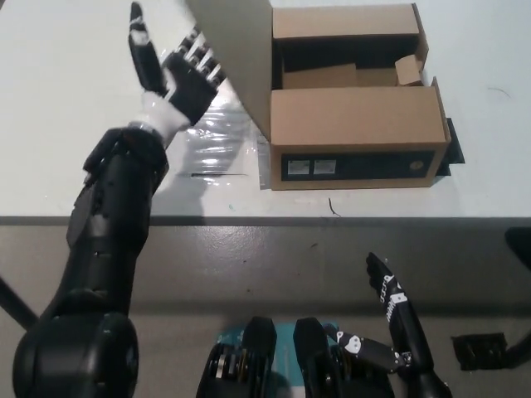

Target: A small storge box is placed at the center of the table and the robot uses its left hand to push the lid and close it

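A single head view looks steeply down from above the robot onto the white counter [50, 124], whose near edge crosses the frame just below the middle. The cardboard box [353, 137] sits in the upper centre, fairly close. Below the edge, darker floor fills the lower frame.
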